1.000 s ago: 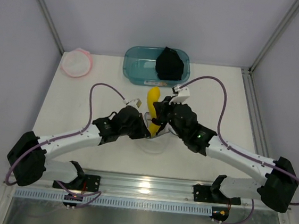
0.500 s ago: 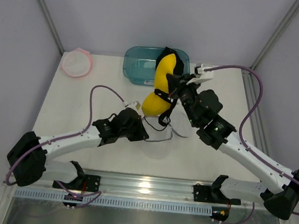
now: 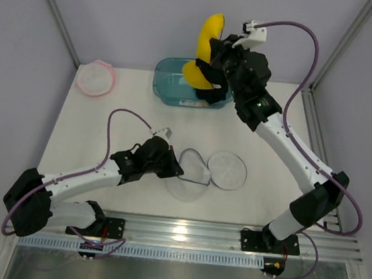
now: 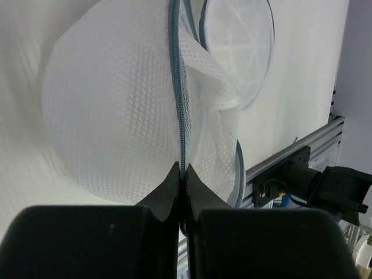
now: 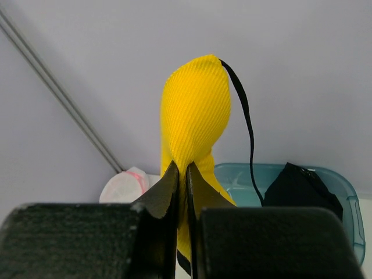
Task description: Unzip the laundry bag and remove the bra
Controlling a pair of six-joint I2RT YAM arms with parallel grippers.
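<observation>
Right jaws clamp bra (image 5: 195, 110); left clamp bag (image 4: 116, 116)

Lower bra (image 5: 195, 110) likely behind right claw (image 5: 181, 167)

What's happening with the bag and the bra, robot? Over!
Left gripper shut on laundry bag at zipper edge; bag unzipped. Right gripper shut on yellow bra, held high near teal bin. Nothing visibly blocking.

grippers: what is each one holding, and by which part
Right gripper pinches the yellow bra low on one cup. Left gripper pinches the laundry bag by its blue-grey zipper seam.
</observation>
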